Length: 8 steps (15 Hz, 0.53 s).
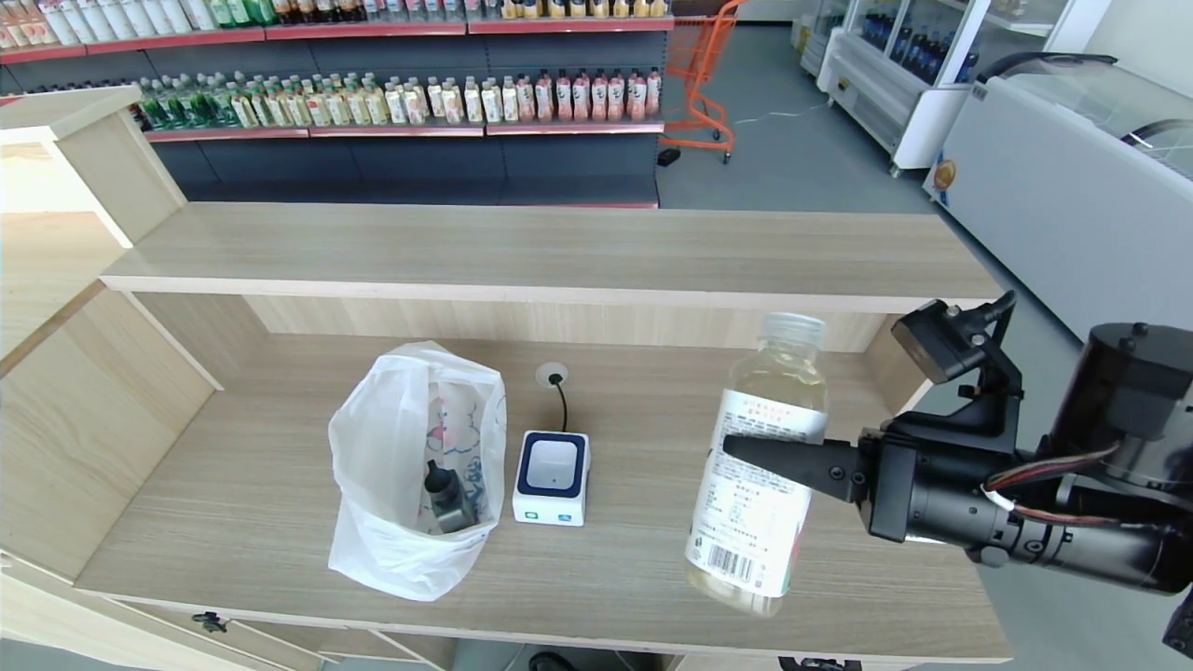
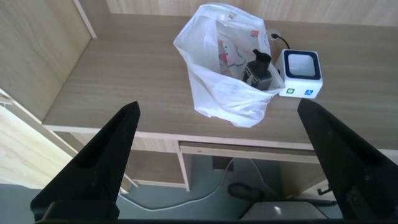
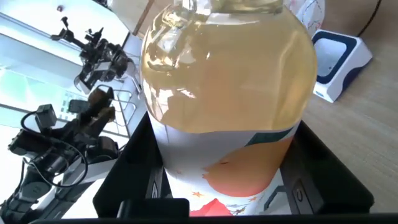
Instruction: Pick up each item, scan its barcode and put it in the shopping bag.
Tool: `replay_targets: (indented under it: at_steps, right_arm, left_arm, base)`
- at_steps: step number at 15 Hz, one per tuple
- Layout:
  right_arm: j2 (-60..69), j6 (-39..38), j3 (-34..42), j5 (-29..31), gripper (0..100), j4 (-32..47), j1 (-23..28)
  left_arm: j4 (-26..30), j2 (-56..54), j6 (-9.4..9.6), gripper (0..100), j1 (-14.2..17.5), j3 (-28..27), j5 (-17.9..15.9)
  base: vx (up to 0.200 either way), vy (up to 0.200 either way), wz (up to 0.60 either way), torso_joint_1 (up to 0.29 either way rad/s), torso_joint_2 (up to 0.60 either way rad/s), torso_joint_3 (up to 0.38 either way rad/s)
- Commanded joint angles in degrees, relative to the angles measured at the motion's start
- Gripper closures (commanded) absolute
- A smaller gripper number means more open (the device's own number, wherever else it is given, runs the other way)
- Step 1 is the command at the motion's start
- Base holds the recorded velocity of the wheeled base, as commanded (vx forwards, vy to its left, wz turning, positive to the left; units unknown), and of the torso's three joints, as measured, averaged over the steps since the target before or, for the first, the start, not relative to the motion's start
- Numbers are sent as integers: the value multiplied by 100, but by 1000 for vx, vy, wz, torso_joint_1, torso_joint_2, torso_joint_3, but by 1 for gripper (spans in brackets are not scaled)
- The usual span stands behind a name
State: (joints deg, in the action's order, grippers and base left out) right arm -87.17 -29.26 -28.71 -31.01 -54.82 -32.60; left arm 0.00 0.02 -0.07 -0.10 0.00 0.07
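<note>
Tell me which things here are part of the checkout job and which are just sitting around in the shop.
Part of the job:
bottle, held up
barcode scanner
shopping bag
dark item inside the bag

Just around:
shelves of drinks
orange cart
white freezer

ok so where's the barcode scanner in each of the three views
head view: scanner on the counter, just right of the bag
left wrist view: scanner on the counter beside the bag
right wrist view: scanner on the counter beyond the held bottle
shared landmark: the wood counter under it
</note>
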Motion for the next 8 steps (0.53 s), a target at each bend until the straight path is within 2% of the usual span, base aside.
replay_targets:
  at_steps: [1, 8]
  right_arm:
    - [-72, -45, 23, -10, 100, -11, -256]
    - [-300, 8, 50, 16, 100, 24, -379]
  left_arm:
    - [0, -2, -1, 0, 1, 0, 1]
    - [0, -2, -1, 0, 1, 0, 1]
  base:
    - [0, 0, 0, 0, 0, 0]
    - [0, 0, 0, 0, 0, 0]
